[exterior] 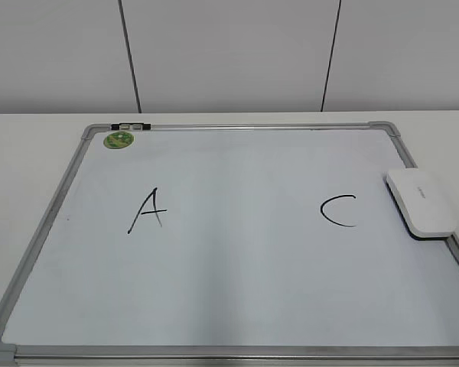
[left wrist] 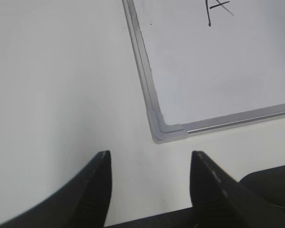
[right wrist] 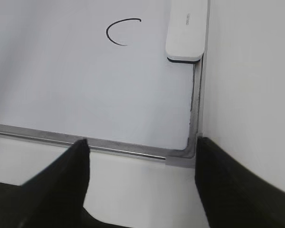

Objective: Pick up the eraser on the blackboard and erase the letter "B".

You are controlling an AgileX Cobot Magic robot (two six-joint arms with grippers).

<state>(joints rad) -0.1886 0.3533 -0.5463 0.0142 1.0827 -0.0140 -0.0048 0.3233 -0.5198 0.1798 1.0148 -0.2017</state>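
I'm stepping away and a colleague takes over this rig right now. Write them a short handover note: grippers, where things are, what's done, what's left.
Left gripper: open, empty, over the bare table just off the whiteboard's near left corner.
Right gripper: open, empty, at the board's near right corner.
Eraser: lying on the board's right edge, beside the letter C, nothing gripping it.
Letters: A on the left, C on the right. No B shows; the space between them is blank.
Done: the B appears gone, judging by the board.
Left: nothing obvious; check the middle for faint marker residue.
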